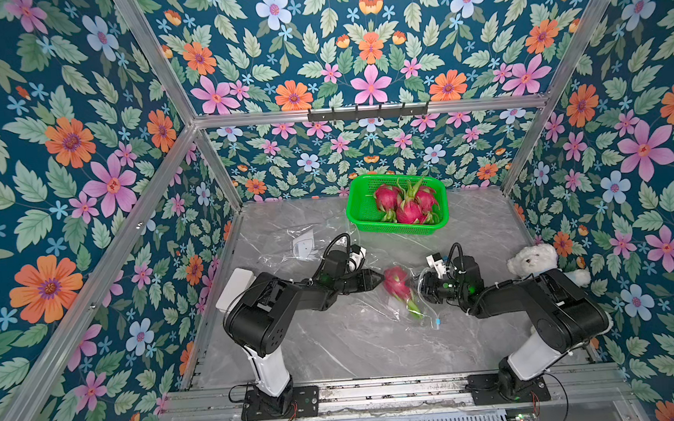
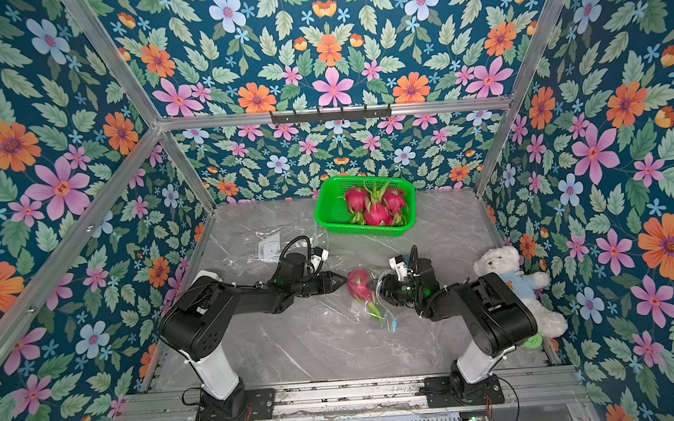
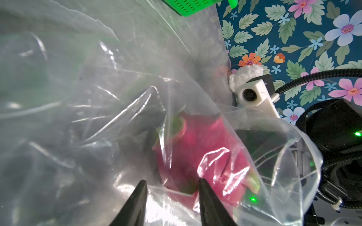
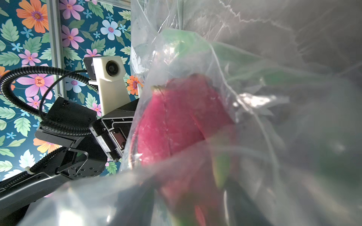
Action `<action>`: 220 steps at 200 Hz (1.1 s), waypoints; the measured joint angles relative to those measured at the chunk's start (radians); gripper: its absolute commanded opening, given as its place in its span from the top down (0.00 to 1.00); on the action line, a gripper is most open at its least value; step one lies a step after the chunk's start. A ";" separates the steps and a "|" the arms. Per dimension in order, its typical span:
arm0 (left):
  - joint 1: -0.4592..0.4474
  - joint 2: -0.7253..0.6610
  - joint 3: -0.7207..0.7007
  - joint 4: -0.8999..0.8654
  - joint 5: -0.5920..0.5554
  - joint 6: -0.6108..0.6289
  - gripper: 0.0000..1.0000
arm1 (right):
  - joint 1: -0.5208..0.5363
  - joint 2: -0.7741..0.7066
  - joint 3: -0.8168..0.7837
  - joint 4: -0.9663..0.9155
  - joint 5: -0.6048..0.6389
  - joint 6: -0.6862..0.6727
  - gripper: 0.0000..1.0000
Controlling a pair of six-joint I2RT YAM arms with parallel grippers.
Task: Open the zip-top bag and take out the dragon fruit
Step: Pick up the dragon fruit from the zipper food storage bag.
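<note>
Fruit count is four, all alike. Three dragon fruits [image 1: 409, 211] are piled in the one green basket [image 1: 392, 229] at the back of the table [image 1: 355, 338], seen in both top views. One bagged dragon fruit [image 1: 396, 282] lies inside the one clear zip-top bag [image 1: 428, 312] mid-table, between the two grippers.

It is oval with magenta-pink skin and green-tipped scales. Its long green end points toward the front edge. Wrinkled film with glare covers it in both wrist views. The bag's pale blue slider [image 1: 436, 324] sits at the near corner.

Left gripper [image 3: 172, 181]: jaws spread with a clear gap, tips at the film right by the fruit, nothing pinched between them.

Right gripper [image 1: 421, 289]: wrapped in plastic, jaws spread.

Extras:
- one white teddy bear [image 1: 531, 259] by the right arm
- one flat clear bag with a white label [image 1: 303, 243] behind the left arm
- one white box [image 1: 235, 286] at the table's left edge
</note>
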 measured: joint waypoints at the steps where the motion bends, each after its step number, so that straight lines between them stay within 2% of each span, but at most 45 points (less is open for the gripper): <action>1: 0.000 0.000 0.000 0.000 0.000 0.000 0.55 | 0.000 0.000 0.000 0.002 0.000 0.001 0.41; 11: 0.000 0.000 -0.001 0.001 -0.003 -0.001 0.55 | 0.007 0.014 -0.004 0.029 -0.002 0.014 0.31; 41: -0.001 0.000 -0.008 0.003 -0.003 -0.004 0.56 | 0.027 0.021 -0.038 0.063 -0.005 0.030 0.28; 98: -0.002 -0.037 -0.022 -0.006 -0.002 -0.007 0.56 | 0.044 -0.196 -0.076 -0.119 0.050 -0.042 0.30; 126: -0.002 -0.069 -0.024 -0.015 -0.002 -0.006 0.59 | 0.079 -0.262 -0.051 -0.245 0.086 -0.097 0.32; 164: -0.019 -0.068 -0.037 -0.014 0.004 -0.007 0.63 | 0.098 -0.210 -0.047 -0.281 0.117 -0.127 0.40; 220: -0.053 -0.019 -0.082 0.062 0.018 -0.066 0.67 | 0.182 -0.084 -0.012 -0.214 0.158 -0.116 0.42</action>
